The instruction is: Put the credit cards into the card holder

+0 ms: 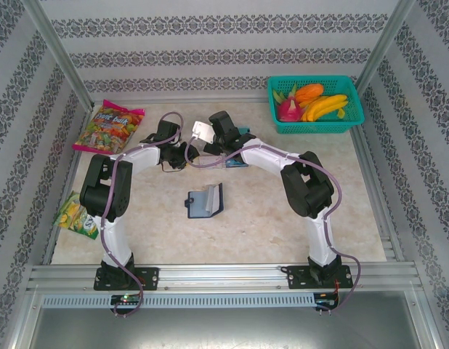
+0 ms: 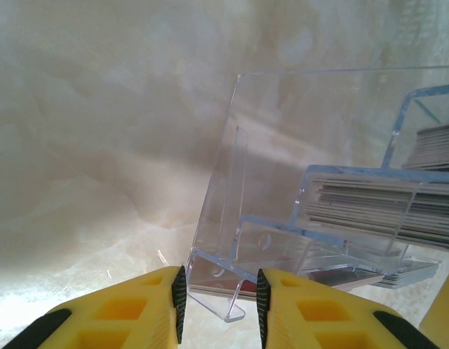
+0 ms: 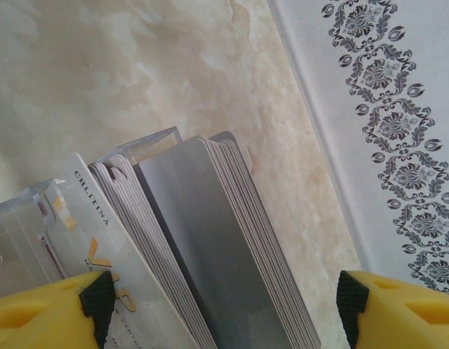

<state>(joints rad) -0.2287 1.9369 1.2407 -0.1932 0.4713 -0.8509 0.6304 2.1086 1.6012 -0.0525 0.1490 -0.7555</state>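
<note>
The dark navy card holder (image 1: pixel 205 201) lies open mid-table, a pale face showing inside it. Both arms reach to the back middle, where the credit cards (image 2: pixel 362 207) stand in stacks inside a clear acrylic stand (image 2: pixel 282 145). My left gripper (image 2: pixel 219 291) is open, with a bottom corner of the stand between its yellow fingers; in the top view the left gripper (image 1: pixel 182 154) sits left of the stand. My right gripper (image 3: pixel 224 298) is wide open, straddling a grey card stack (image 3: pixel 203 240). A white lettered card (image 3: pixel 101 240) leans at that stack's left. The right gripper (image 1: pixel 212 143) hangs over the stand.
A teal mesh basket (image 1: pixel 316 104) of fruit stands at the back right. A colourful snack bag (image 1: pixel 108 127) lies at the back left and a yellow-green packet (image 1: pixel 77 216) at the left edge. Patterned walls close in three sides.
</note>
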